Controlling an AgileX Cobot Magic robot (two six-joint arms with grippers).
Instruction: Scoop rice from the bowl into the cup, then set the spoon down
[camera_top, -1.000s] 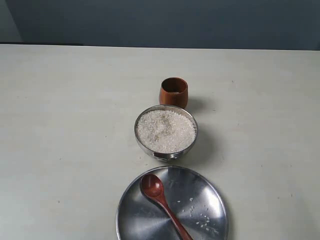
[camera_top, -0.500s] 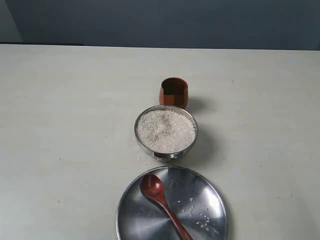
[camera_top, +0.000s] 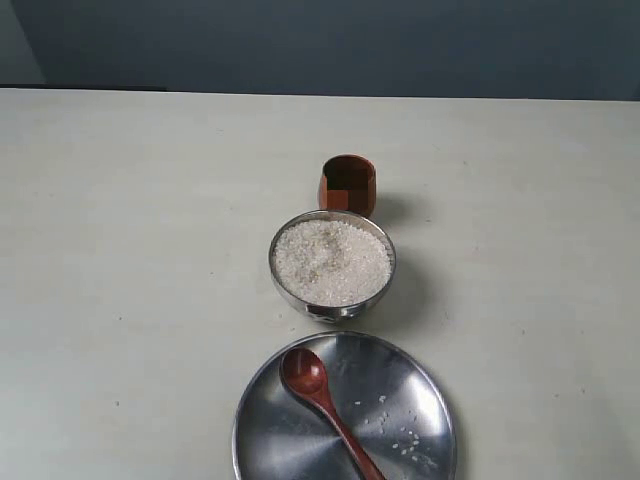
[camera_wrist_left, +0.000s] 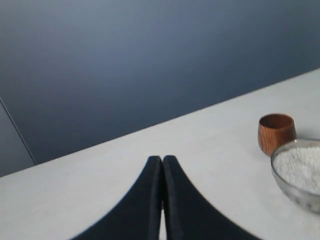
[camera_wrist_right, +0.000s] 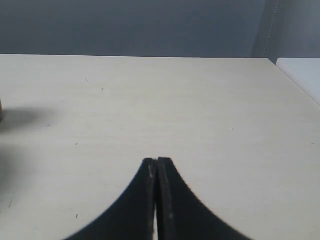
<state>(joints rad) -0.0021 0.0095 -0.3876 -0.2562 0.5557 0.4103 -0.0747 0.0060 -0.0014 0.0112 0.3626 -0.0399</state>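
Two grippers, and both have their jaws pressed together on nothing: the left gripper (camera_wrist_left: 162, 160) hangs above the pale table (camera_top: 130, 250), and the right gripper (camera_wrist_right: 157, 161) hangs over another bare stretch of it. Down the middle, the cup (camera_top: 348, 185) stands farthest back, just beyond the bowl (camera_top: 330, 310), which is heaped with rice (camera_top: 332, 262). Nearest of all, the spoon (camera_top: 325, 400) lies on the plate (camera_top: 400, 375), scoop end toward the bowl and handle running near-right out of view, with a few loose grains (camera_top: 405, 442) beside it.

Left tool (camera_wrist_left: 162, 160), right tool (camera_wrist_right: 157, 161): black, curved, tapering.
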